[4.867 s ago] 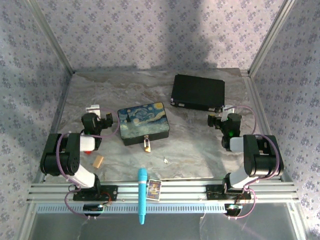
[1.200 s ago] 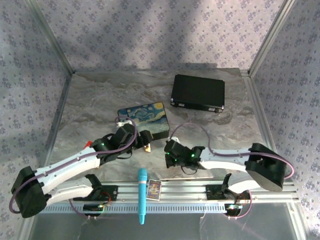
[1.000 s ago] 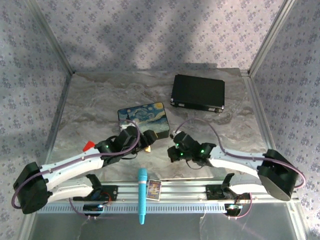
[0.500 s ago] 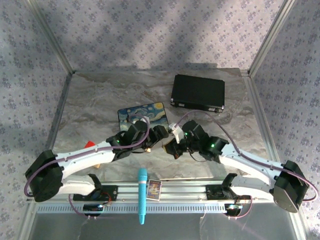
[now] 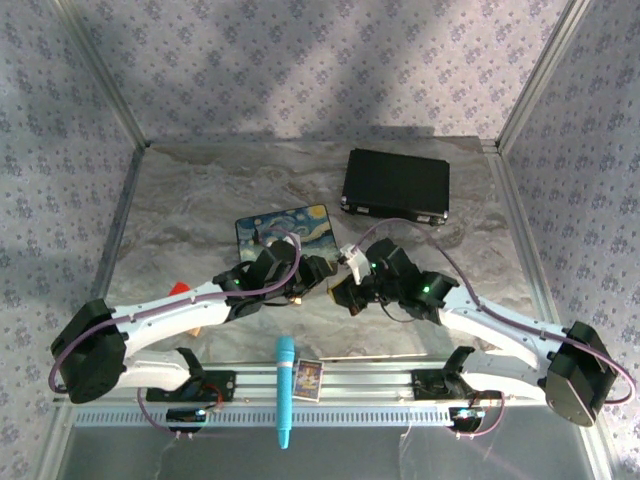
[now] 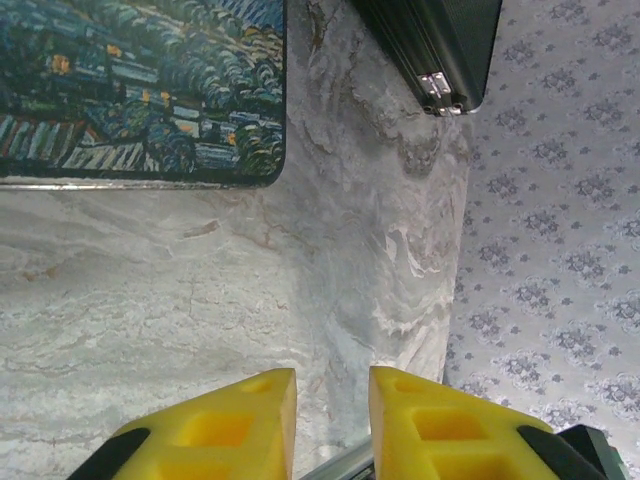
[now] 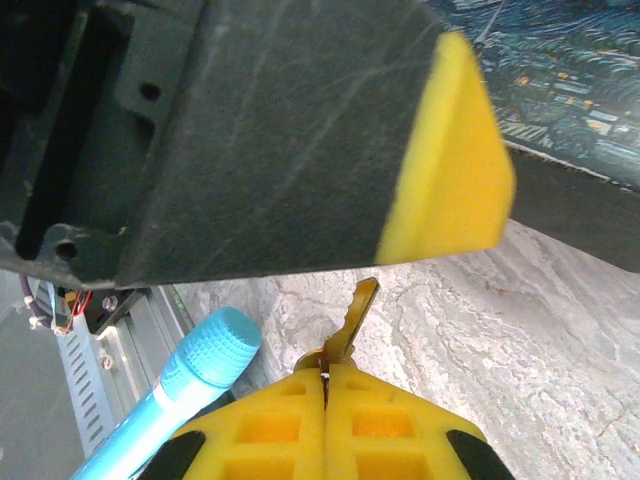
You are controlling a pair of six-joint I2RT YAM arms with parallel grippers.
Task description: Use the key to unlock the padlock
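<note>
Right hand [image 7: 326,375] is pressing its fingers together on the key [image 7: 352,310], with the blade sticking out forward, probably so it can be aimed at the keyhole. Left hand [image 6: 332,385] is hovering close to the right hand, likely to take or adjust the key. Its fingers are sitting narrowly apart with a silvery sliver between them; cannot tell whether they are gripping.

Lab rig: aluminium frame [image 5: 340,378], patterned walls [image 5: 300,70], marble table [image 5: 200,190].
</note>
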